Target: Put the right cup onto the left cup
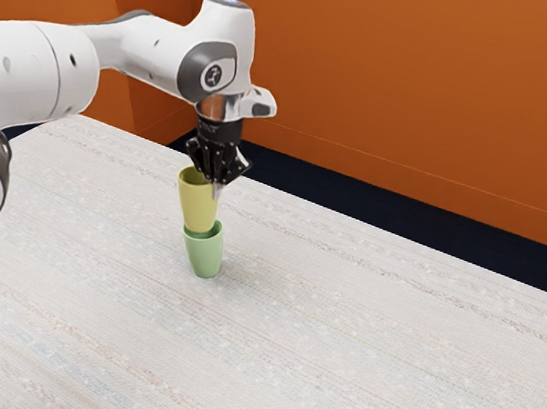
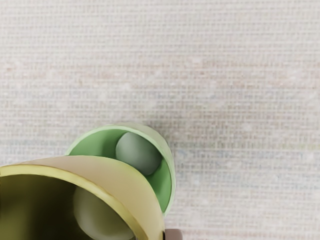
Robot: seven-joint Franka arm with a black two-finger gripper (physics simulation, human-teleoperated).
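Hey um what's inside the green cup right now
The wrist view shows part of the green cup's inner wall and part of its floor, both bare. The yellow cup covers the rest, so I can't tell what is there.

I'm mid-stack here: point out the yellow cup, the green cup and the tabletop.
Yellow cup (image 1: 198,205): exterior view, on its outer wall.
Green cup (image 1: 204,256): exterior view, on its outer wall.
Tabletop (image 1: 375,349): exterior view, on its bare surface.

An indoor room, shown by orange walls.
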